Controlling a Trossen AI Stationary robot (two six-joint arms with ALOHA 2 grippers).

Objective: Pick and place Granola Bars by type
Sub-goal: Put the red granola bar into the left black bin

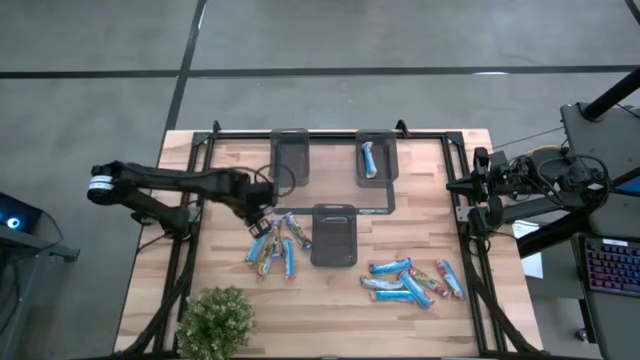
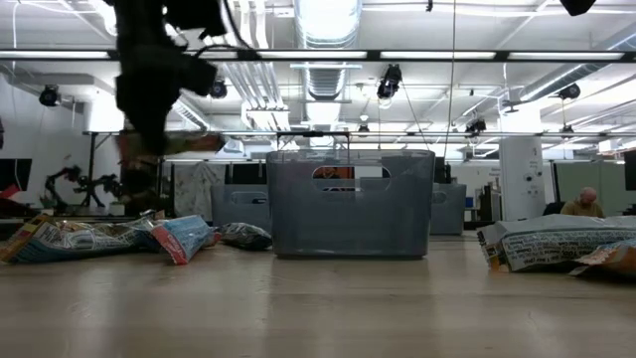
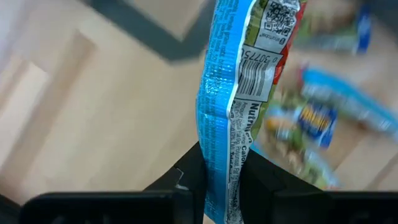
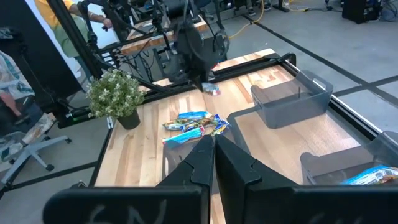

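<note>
Left end effector [image 1: 262, 222] pinching bar [image 3: 239, 106] by one end above left pile [image 1: 272, 246]; right end effector [image 4: 213, 146] shut, parked right edge; I fear bar swinging loose, slipping mid-carry.

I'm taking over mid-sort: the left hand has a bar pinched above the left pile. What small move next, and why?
Probably carry it toward a tray. The left hand is shut on a granola bar with a blue and green wrapper, lifted clear of the left pile. The tray with one blue bar may not match; the empty trays look safer. The right hand waits shut at the table's right edge.
</note>
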